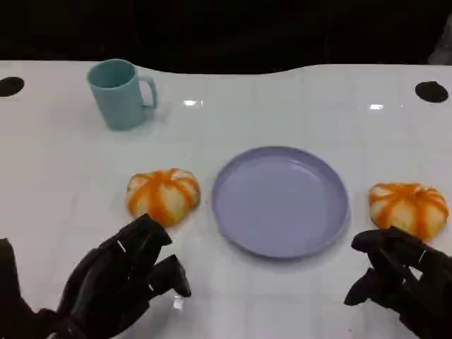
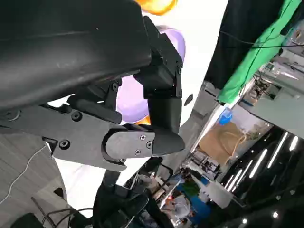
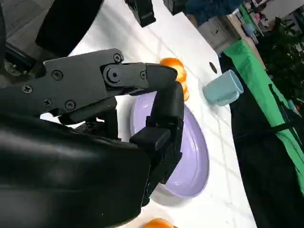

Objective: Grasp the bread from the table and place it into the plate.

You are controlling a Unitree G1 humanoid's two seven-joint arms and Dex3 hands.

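Two orange-and-white bread rolls lie on the white table. One bread (image 1: 163, 195) sits left of the lilac plate (image 1: 280, 201), the other bread (image 1: 409, 208) right of it. The plate holds nothing. My left hand (image 1: 123, 279) hovers just in front of the left bread, fingers apart and holding nothing. My right hand (image 1: 399, 275) hovers in front of the right bread, also holding nothing. In the right wrist view, past my right hand (image 3: 142, 109), I see the plate (image 3: 194, 156) and the far bread (image 3: 175, 71). In the left wrist view, the plate (image 2: 129, 104) shows behind my left hand (image 2: 118, 95).
A teal mug (image 1: 120, 92) stands at the back left of the table, its handle to the right; it also appears beyond the plate as the mug (image 3: 223, 88). Two dark round holes (image 1: 431, 91) mark the table's far corners. The far edge meets darkness.
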